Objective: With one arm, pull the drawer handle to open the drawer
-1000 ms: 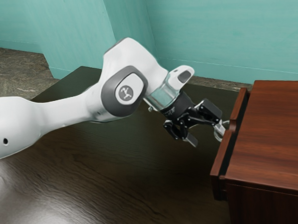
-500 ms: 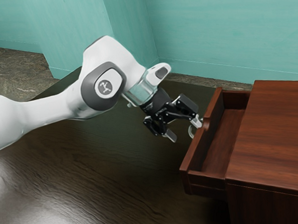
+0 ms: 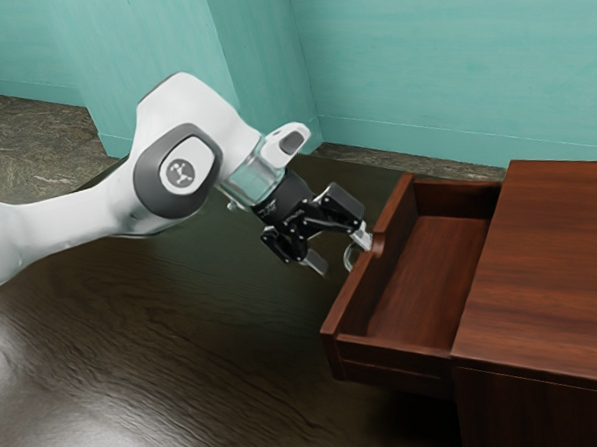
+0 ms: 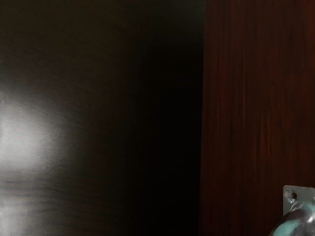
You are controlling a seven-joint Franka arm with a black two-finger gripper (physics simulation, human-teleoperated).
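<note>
So the drawer point(image 3: 422, 277) is open, sticking well out of the reddish wood cabinet point(image 3: 541, 271) toward the exterior view's left. You can look straight down into it, and it's bare wood inside. The cabinet sits on the dark tabletop point(image 3: 185, 360) at the exterior view's right, with its back close to the tabletop's far edge, where the teal wall point(image 3: 450, 55) runs.

The white arm point(image 3: 166, 185) comes in from the exterior view's left, low over the tabletop. Its black gripper point(image 3: 338, 249) is right up against the outside of the drawer front. The silver handle point(image 3: 356, 251) is right there at the claw. Honestly I can't tell whether the claw is actually clamped on the handle or just sitting around it (the angle hides the contact).

The wrist view looks along the drawer front point(image 4: 256, 98), which is dark red with vertical grain. Next to it is the near-black tabletop point(image 4: 98, 123) with a pale glare patch on it. The handle point(image 4: 295, 221) shows as a blurry silver shape right under the hand. Its mounting plate point(image 4: 299, 195) sits flat on the drawer front and has a small screw hole in it.
</note>
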